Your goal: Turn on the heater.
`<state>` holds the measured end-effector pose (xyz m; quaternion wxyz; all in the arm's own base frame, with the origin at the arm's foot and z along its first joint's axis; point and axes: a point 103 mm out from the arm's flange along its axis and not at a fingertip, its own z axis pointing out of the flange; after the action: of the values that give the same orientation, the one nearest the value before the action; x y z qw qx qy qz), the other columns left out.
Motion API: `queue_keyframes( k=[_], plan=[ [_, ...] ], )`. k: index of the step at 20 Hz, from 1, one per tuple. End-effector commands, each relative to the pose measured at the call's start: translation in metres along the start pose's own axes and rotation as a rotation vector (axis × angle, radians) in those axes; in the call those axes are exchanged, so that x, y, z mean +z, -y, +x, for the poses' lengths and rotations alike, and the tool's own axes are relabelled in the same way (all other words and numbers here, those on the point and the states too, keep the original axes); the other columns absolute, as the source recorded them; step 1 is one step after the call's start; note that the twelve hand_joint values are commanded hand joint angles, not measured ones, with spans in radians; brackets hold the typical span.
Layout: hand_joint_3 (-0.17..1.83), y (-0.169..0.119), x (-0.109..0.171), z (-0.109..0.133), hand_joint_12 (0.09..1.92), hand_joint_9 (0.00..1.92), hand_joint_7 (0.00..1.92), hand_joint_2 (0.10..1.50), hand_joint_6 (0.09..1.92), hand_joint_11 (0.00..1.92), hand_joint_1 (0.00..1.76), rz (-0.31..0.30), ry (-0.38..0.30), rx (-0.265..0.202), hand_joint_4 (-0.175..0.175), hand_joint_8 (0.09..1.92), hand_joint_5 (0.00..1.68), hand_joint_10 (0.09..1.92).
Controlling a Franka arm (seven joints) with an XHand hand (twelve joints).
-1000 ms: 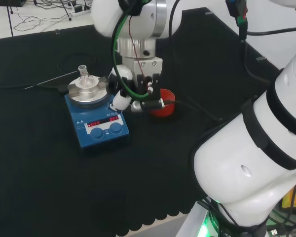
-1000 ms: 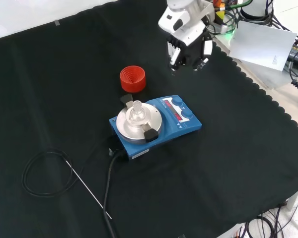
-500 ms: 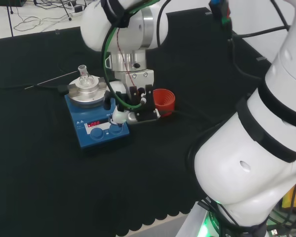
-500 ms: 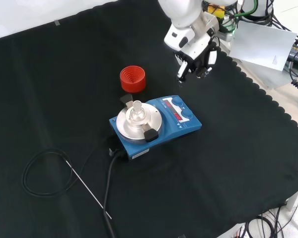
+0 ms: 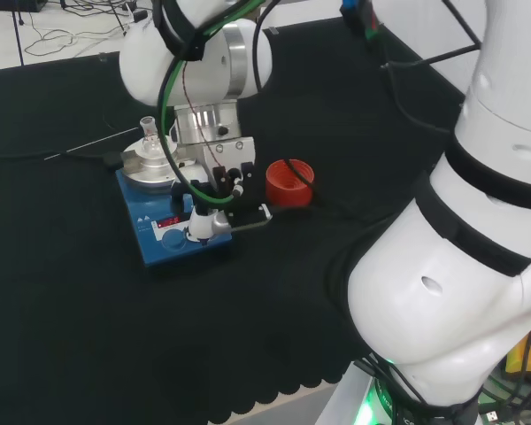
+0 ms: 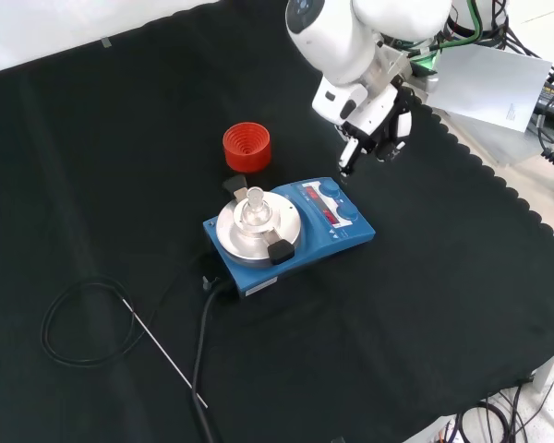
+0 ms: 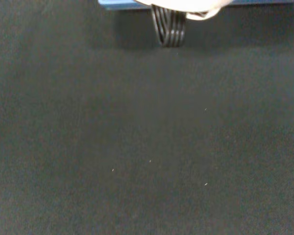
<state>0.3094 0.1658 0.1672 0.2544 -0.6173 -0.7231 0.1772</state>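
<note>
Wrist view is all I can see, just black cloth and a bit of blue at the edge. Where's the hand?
Observer: In the head view the hand is over the knob end of the blue heater.
Operator: Is anything on the heater?
Observer: Yes, a little glass flask stands on its round metal plate.
Operator: Anything else nearby?
Observer: A red ring sits on the cloth beside the heater.

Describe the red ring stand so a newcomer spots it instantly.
Start at the blue heater mid-cloth, with its round silver plate. In the front view, the red ribbed ring stands just beyond it, up and to the left. It is the one bright red item on the black cloth, standing empty.
</note>
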Motion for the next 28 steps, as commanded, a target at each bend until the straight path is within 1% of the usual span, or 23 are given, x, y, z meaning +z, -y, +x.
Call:
queue_keyframes(
  k=[1,7,13,19,23,28],
  plan=[
    [0.94,-0.022,0.022,0.01,1.38,1.69,1.61,0.75,0.71,1.39,1.44,0.161,0.042,0.024,-0.053,1.75,0.24,1.77],
    [0.96,-0.029,0.026,0.011,1.38,1.69,1.61,0.74,0.62,1.39,1.44,0.188,0.054,0.031,-0.046,1.76,0.24,1.77],
    [0.96,-0.03,0.024,0.012,1.38,1.69,1.61,0.74,0.6,1.39,1.44,0.179,0.064,0.043,-0.045,1.76,0.25,1.77],
    [0.97,-0.028,0.017,0.01,1.38,1.69,1.61,0.73,0.59,1.39,1.44,0.16,0.055,0.036,-0.043,1.76,0.26,1.78],
    [0.97,-0.02,0.001,0.007,1.38,1.69,1.61,0.73,0.59,1.39,1.44,0.134,0.045,0.027,-0.043,1.76,0.27,1.78],
    [0.97,-0.011,-0.018,0.009,1.38,1.69,1.61,0.73,0.59,1.39,1.44,0.094,0.048,0.03,-0.042,1.76,0.29,1.78]
  ],
)
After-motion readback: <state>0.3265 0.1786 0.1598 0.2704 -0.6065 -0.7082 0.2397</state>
